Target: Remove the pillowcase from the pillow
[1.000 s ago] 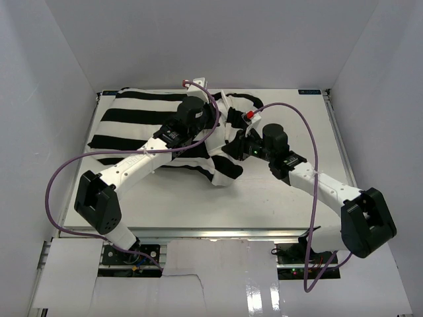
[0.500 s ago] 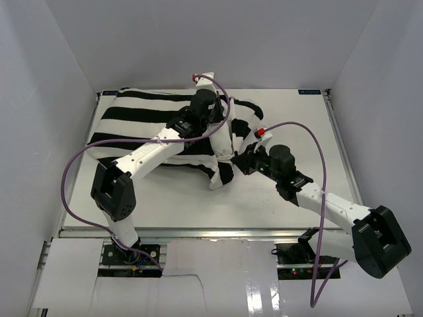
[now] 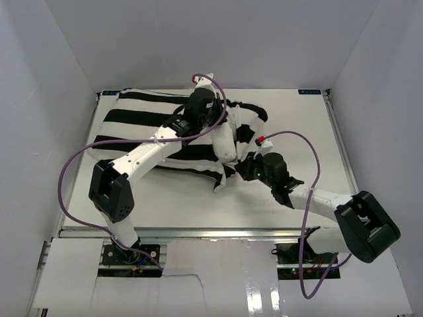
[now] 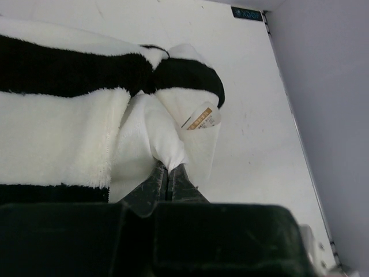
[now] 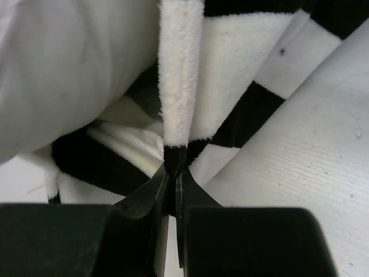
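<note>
Left wrist view: left gripper (image 4: 169,171) clenches the pillow (image 4: 154,137) corner; right gripper (image 5: 173,167) pinches pillowcase (image 5: 179,69) hem (cased length runs leftward).

Left arm (image 3: 149,150): elbow raised close to its base, forearm stretched far forward and to the right, wrist tipped downward. Left gripper (image 4: 169,175): jaws closed, fingertips pinching a fold of the pillow (image 4: 155,135). Right arm (image 3: 316,198): lying low, elbow out at the right near its base, forearm directed left toward the centre. Right gripper (image 5: 173,164): jaws closed, tips clamped on an edge of the pillowcase (image 5: 179,75). In the top view the two grippers lie near each other, the left one farther from the bases than the right.
</note>
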